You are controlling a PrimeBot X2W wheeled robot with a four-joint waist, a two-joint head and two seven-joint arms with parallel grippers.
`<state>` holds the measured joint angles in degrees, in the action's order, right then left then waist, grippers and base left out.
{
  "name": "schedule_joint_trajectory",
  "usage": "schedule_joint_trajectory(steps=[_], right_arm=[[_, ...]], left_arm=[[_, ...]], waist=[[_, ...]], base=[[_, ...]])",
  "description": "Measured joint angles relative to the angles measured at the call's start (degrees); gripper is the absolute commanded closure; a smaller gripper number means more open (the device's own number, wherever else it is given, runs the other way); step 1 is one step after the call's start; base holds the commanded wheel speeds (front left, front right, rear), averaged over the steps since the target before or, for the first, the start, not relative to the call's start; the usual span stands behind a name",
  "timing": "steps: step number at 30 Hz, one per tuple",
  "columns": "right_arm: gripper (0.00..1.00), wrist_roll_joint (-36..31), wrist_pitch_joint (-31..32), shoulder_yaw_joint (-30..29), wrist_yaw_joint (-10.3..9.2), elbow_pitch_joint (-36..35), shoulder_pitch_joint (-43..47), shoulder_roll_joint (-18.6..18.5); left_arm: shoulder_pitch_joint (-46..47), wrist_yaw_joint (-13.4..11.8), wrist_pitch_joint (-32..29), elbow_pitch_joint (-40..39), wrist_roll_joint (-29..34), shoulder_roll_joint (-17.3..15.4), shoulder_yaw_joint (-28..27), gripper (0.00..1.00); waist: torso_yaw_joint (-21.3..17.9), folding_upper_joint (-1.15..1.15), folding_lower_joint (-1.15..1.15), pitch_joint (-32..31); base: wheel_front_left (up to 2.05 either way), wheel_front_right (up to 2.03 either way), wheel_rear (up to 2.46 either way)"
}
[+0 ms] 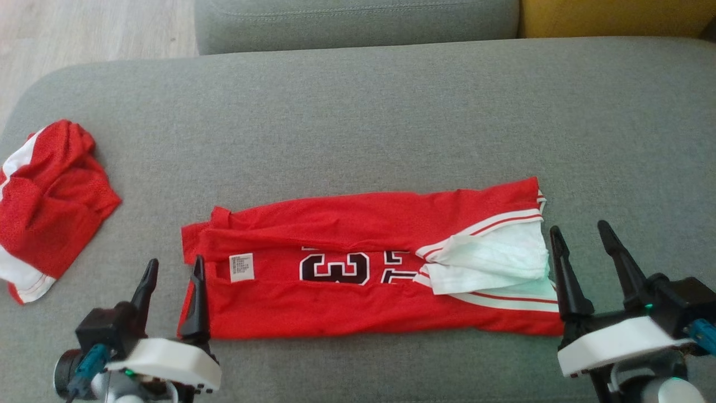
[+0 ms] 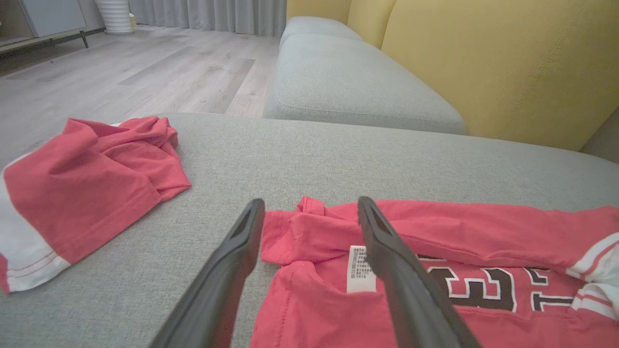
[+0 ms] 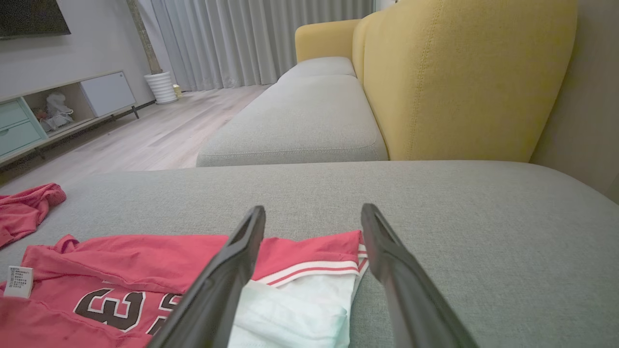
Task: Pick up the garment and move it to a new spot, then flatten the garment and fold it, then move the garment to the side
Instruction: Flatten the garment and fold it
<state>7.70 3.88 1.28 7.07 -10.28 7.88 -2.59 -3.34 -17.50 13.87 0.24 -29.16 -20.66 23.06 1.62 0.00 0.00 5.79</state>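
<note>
The garment (image 1: 347, 263) is a red jersey with white trim and dark numbers, folded into a long band across the grey cushion (image 1: 358, 112); it also appears in the wrist views (image 2: 435, 270) (image 3: 121, 270). A white label (image 1: 241, 266) shows near its left end. My left gripper (image 1: 173, 267) stands open at that left end, one finger over the jersey's edge, nothing held. My right gripper (image 1: 582, 232) is open just beyond the white-trimmed right end (image 1: 492, 260), holding nothing.
A second red and white garment (image 1: 47, 207) lies crumpled at the cushion's left edge, also in the left wrist view (image 2: 82, 188). Behind are another grey seat (image 1: 358, 22) and a yellow backrest (image 3: 459, 77). Wooden floor (image 2: 121, 72) lies beyond the left side.
</note>
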Motion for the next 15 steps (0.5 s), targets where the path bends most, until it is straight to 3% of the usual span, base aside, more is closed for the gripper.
schedule_joint_trajectory(steps=[8, 15], right_arm=[[0.0, 0.99, -0.01, 0.0, 0.0, 1.88, -0.13, 0.0], [0.0, 3.16, -0.43, -0.32, 0.0, 10.33, -2.53, 0.0]], left_arm=[[0.03, -0.25, -0.44, -0.3, -0.03, -0.34, 0.0, 0.0], [0.75, -0.24, -0.44, -0.29, -0.23, -0.31, 0.35, 0.0]], waist=[[-0.14, 0.0, 0.0, 0.25], [0.47, 0.0, 0.0, 1.44]], base=[[0.0, 0.0, 0.0], [0.0, 0.0, 0.0]])
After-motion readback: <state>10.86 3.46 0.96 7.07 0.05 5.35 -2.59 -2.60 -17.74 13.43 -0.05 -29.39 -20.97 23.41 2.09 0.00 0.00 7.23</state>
